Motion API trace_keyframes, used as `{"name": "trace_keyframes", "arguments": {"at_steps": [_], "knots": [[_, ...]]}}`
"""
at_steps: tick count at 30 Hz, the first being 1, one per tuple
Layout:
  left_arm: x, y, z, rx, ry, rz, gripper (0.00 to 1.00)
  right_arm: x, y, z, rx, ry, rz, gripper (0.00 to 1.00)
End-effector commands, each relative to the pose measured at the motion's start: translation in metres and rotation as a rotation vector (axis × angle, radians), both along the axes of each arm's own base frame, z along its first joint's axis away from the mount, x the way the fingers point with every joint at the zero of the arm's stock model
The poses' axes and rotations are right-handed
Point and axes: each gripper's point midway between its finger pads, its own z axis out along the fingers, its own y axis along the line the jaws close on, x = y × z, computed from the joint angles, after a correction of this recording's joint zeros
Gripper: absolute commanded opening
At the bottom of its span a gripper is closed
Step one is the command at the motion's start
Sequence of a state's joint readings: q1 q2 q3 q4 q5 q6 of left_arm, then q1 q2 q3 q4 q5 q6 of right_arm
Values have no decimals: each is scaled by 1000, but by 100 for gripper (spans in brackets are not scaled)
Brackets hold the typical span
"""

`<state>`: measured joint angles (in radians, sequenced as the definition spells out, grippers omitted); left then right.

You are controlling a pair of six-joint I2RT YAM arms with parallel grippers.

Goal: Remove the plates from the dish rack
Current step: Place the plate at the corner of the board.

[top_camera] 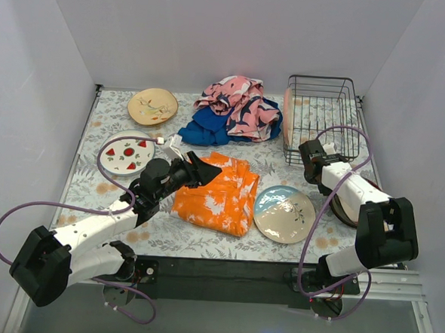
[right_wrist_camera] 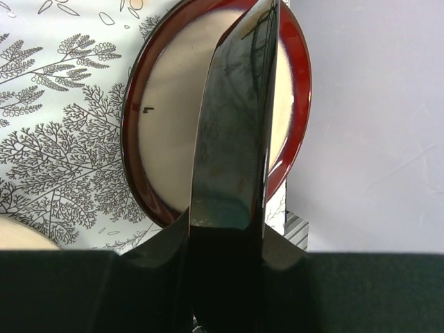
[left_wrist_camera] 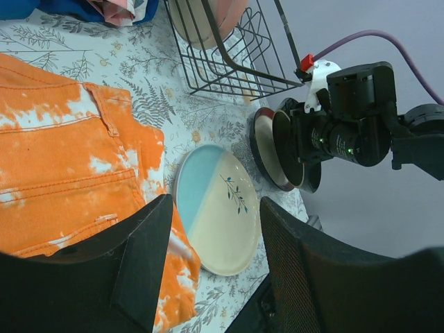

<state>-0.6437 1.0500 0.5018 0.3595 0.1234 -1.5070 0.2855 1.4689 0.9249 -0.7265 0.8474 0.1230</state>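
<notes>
1. Your right gripper [right_wrist_camera: 225, 236] was clamped on a dark glossy plate [right_wrist_camera: 236, 125]. It held the plate on edge, with the rim running up the middle of the right wrist view.
2. Behind that plate you had the red-rimmed plate [right_wrist_camera: 159, 118], at the right edge of the table [top_camera: 165, 235] beside the wall [right_wrist_camera: 374, 139]. Whether the two plates touched could not be told.
3. Your left gripper [top_camera: 207, 169] stood open with nothing between its fingers, over the orange cloth [top_camera: 217, 196] near the centre of the top view.
4. The dish rack [top_camera: 323, 120] sat in the upper right of the top view. One pink plate [top_camera: 286, 114] stood on edge in it, at its left side.
5. The blue-cream plate [top_camera: 284, 213] lay flat just right of the orange cloth, below the rack in the frame.
6. The watermelon-print plate [top_camera: 125, 153] lay flat at the left of the top view. The tan leafy plate [top_camera: 152, 105] lay above it, toward the upper left.
7. A pink cloth [top_camera: 234, 99] and a blue cloth [top_camera: 206, 128] were heaped together at upper centre, just left of the rack.
</notes>
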Motion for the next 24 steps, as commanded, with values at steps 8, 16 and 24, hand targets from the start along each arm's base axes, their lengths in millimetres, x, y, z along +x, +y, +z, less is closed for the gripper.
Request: {"name": "trace_keyframes", "arguments": {"at_steps": [8,16,24], "knots": [[-2,-1,6,-9,-19,-8,52,-4,-16,-11,-73,26,-85,1],[-3,-2,6,-9,-16,-14,52,1,-11,-26,-24,87,-75,27],[-4,0,8,-17,-22,-11,51,-2,18,-40,171,139,1,42]]}}
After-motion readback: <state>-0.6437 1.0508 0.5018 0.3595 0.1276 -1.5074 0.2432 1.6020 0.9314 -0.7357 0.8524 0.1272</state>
